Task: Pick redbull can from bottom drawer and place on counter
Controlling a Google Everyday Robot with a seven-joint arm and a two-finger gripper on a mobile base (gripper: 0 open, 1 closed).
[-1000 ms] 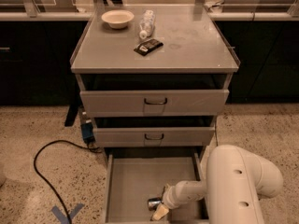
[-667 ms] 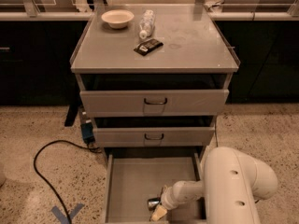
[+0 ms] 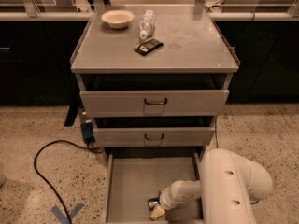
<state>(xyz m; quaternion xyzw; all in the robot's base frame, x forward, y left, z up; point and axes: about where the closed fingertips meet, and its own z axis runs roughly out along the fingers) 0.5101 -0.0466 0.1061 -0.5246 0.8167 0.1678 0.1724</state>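
Observation:
The bottom drawer (image 3: 131, 185) is pulled open at the foot of the grey cabinet. The redbull can (image 3: 153, 203), small and silver, lies on the drawer floor near the front middle. My gripper (image 3: 157, 210) reaches down into the drawer from the right on its white arm and sits right at the can, with a tan fingertip (image 3: 157, 213) just below it. The white wrist hides most of the can. The counter (image 3: 187, 45) is the flat grey cabinet top above.
On the counter stand a white bowl (image 3: 117, 18), a clear plastic bottle (image 3: 146, 24) lying down and a flat black packet (image 3: 148, 46). The two upper drawers (image 3: 154, 101) are slightly open. A black cable (image 3: 42, 171) and blue tape (image 3: 65, 213) lie on the floor at the left.
The big white arm link has shifted slightly to the left. The gripper has stayed at the can in the bottom drawer.

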